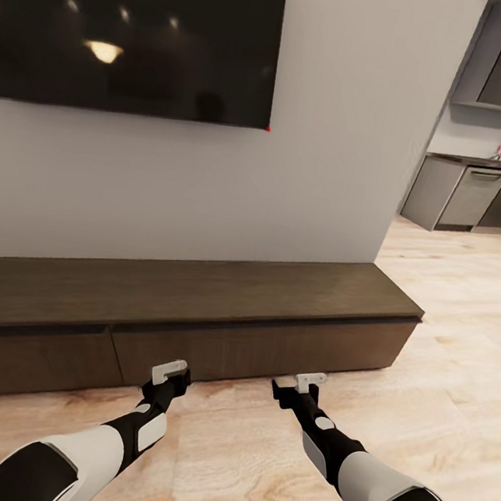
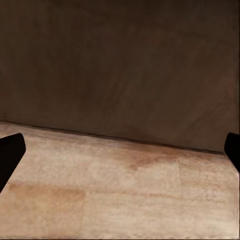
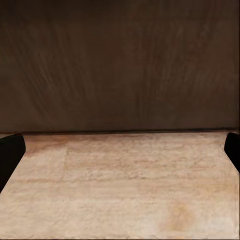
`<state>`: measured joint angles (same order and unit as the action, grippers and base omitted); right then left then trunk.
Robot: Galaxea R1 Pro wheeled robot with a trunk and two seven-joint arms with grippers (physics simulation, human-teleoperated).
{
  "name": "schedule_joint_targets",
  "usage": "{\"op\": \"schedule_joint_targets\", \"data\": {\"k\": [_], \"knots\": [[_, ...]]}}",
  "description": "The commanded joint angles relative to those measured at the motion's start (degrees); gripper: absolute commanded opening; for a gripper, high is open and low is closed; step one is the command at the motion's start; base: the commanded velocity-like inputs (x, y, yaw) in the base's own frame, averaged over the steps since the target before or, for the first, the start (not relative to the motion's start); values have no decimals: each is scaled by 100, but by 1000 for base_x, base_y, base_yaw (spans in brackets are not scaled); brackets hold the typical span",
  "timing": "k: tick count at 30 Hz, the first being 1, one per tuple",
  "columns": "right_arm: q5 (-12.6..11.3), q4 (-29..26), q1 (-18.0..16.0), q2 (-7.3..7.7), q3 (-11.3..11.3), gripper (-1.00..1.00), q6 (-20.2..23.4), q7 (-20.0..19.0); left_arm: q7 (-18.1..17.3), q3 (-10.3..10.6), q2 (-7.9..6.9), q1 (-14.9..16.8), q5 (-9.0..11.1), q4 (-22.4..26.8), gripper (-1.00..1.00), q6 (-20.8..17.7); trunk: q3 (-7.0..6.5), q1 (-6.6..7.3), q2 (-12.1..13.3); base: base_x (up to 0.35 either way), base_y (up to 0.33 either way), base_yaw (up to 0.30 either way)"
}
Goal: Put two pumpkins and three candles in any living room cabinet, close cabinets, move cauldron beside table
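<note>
The left pincer (image 1: 170,372) hangs low over the pale wood floor (image 1: 242,445), just short of the cabinet (image 1: 196,307). In the left wrist view its two dark fingertips (image 2: 10,152) sit at opposite edges of the picture, so the jaws are spread wide with nothing between them. The right pincer (image 1: 306,384) is held at about the same height, a little apart from the left one, and also close to the cabinet's front. The right wrist view shows its fingertips (image 3: 10,150) far apart as well: wide and empty.

Both wrist views look straight at the dark-brown front of the cabinet where it meets the floor. In the head view the cabinet runs long and low along the white wall (image 1: 327,134), its drawer fronts flush and shut, with a vertical seam between two fronts just left of the left pincer. Its top is bare dark wood.

Above it a large black television screen (image 1: 136,33) hangs on the wall, reflecting ceiling lights. Far to the right, past the wall's end, dark kitchen cupboards (image 1: 477,192) stand on the same floor.
</note>
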<state>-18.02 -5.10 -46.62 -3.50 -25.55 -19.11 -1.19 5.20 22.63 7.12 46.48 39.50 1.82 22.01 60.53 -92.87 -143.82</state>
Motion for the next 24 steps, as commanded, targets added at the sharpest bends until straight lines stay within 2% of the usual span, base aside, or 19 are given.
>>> {"op": "schedule_joint_targets", "data": {"k": [1, 12, 19, 24], "knots": [[-61, 10, -9, -2, -41, 100, -23, -13, 43, 49, 0, 0, 6, -9, 100, 12, 1, 4, -2, -258, 0, -266], [-61, 9, -5, 2, -27, 100, -23, -13, 43, 49, 0, 2, 5, -41, 100, 10, -50, 4, -2, -268, 0, -277], [-61, 9, -7, 7, -20, 100, -23, -13, 43, 49, 0, 1, 5, -42, 100, 7, -84, 4, -2, -174, 0, -278], [-61, 9, -5, 7, -20, 100, -23, -13, 45, 49, 0, 0, 5, -59, 100, 13, -106, 4, -2, -33, 0, -278]]}}
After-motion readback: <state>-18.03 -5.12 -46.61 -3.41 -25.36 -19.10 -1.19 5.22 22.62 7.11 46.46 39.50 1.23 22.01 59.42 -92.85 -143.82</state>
